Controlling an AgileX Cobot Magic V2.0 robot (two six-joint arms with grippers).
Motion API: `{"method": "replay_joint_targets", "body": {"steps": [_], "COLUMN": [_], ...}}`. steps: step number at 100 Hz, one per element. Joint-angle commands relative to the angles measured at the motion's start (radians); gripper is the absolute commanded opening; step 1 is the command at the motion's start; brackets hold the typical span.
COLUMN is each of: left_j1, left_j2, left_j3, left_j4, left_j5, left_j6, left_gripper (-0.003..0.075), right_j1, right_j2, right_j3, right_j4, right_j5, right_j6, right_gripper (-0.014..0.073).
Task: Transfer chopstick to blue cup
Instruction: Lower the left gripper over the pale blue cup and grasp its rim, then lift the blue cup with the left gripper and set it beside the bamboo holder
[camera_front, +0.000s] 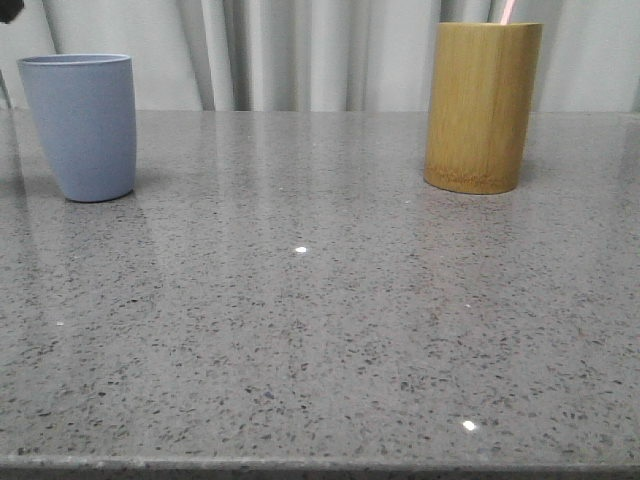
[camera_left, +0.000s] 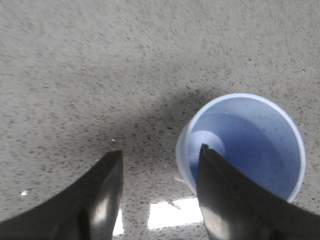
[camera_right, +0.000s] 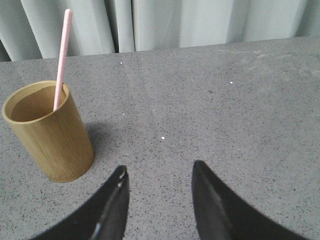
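Across the room, the grey speckled worktop (camera_front: 320, 330) runs back to a pale pleated curtain (camera_front: 300, 50). Bamboo cup (camera_right: 49, 132): upright, standing ahead of the right hand (camera_right: 157, 175) and off to one side, well apart from its fingers. Blue cup (camera_left: 242, 145): upright, mouth open and nothing inside it, directly under the left hand (camera_left: 160, 157), with one finger (camera_left: 220, 195) overlapping its rim from above; contact cannot be confirmed. Both hands are spread, with nothing between the fingers, and bare worktop shows through each gap. Chopstick (camera_right: 62, 57): pale pink, standing tilted inside the bamboo cup, its upper length rising well clear of the rim, well apart from the right hand.
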Motion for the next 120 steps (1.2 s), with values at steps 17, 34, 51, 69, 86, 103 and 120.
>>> {"method": "replay_joint_targets", "body": {"steps": [17,34,51,69,86,103,120], "left_j1": [-0.007,-0.007,-0.007,-0.007,-0.007,-0.007,-0.007], "left_j2": [0.055,0.083,0.109,0.134,0.134,0.134,0.134], "left_j3": [-0.101,-0.106,-0.106,-0.106,-0.106,-0.106,-0.112], "left_j4": [-0.050,-0.060,-0.062,-0.073,-0.074,-0.074,-0.085], "left_j5": [0.030,0.035,0.064,0.076,0.070,0.070,0.068], "left_j6": [0.016,0.016,0.016,0.016,0.016,0.016,0.016], "left_gripper": [0.0337,0.0337,0.0337,0.0334,0.0220,0.0024,-0.0019], "right_j1": [-0.008,-0.008,-0.008,-0.008,-0.008,-0.008,-0.008], "right_j2": [0.006,0.006,0.006,0.006,0.006,0.006,0.006], "right_j3": [-0.036,-0.036,-0.036,-0.036,-0.036,-0.036,-0.036], "right_j4": [-0.003,-0.003,-0.003,-0.003,-0.003,-0.003,-0.003], "right_j5": [-0.083,-0.083,-0.083,-0.083,-0.083,-0.083,-0.083], "right_j6": [-0.007,-0.007,-0.007,-0.007,-0.007,-0.007,-0.007], "right_gripper": [0.0325,0.0325,0.0325,0.0325,0.0325,0.0325,0.0325]}}
